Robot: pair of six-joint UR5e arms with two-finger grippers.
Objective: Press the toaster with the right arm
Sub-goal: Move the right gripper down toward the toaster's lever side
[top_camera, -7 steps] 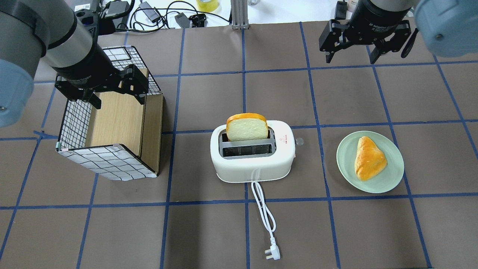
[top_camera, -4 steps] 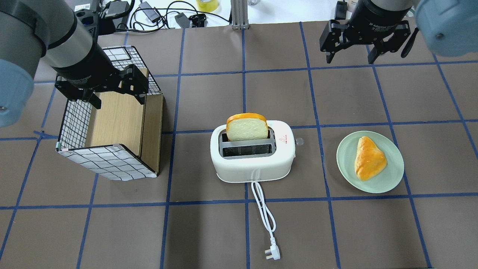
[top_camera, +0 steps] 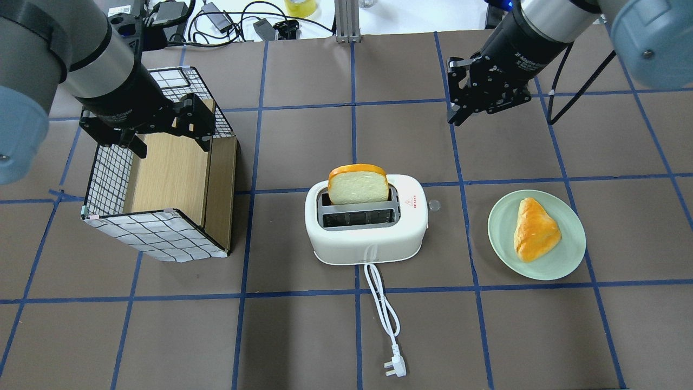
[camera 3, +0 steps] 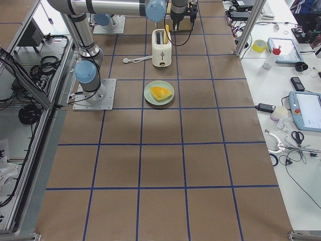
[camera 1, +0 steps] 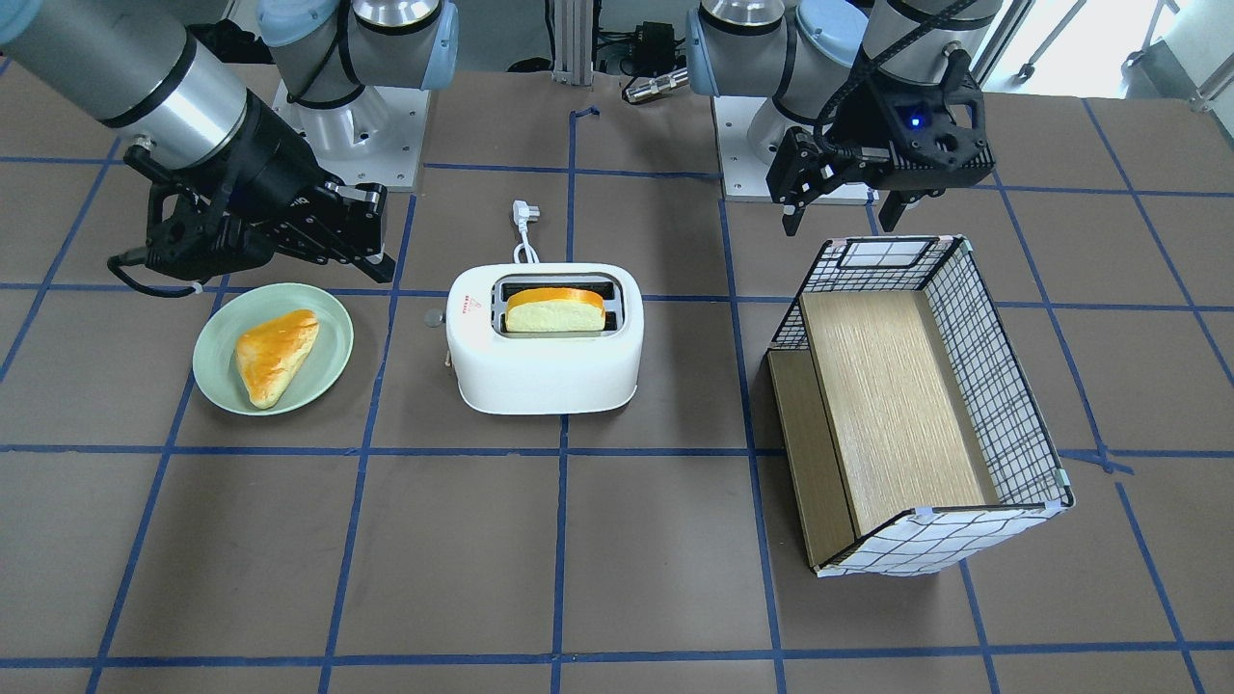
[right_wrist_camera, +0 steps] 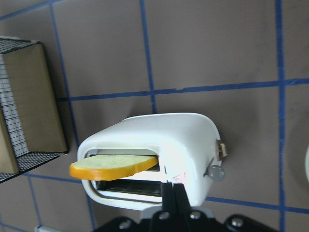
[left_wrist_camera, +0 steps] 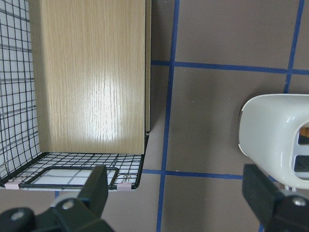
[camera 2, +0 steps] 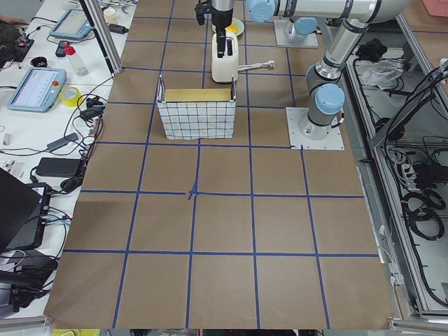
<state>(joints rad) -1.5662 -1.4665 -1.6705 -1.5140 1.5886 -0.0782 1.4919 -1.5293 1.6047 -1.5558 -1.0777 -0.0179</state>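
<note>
The white toaster (top_camera: 368, 241) stands mid-table with a bread slice (top_camera: 357, 185) sticking up from its far slot. Its small side lever (right_wrist_camera: 222, 149) and a round knob (top_camera: 433, 205) are on its right end. My right gripper (top_camera: 455, 118) is shut and empty. It hangs tilted above the table, behind and to the right of the toaster, apart from it. The right wrist view shows its shut fingers (right_wrist_camera: 173, 193) pointing at the toaster (right_wrist_camera: 183, 140). My left gripper (top_camera: 172, 142) is open and empty over the checkered box (top_camera: 157, 234).
A green plate (top_camera: 563, 265) with a pastry (top_camera: 535, 228) lies right of the toaster. The toaster's white cord (top_camera: 381, 303) and plug (top_camera: 395, 368) trail toward the near edge. Cables and clutter line the far table edge.
My right gripper has gone from open to shut, turned, and moved left and nearer toward the toaster's right end. The left arm and the toaster have not moved.
</note>
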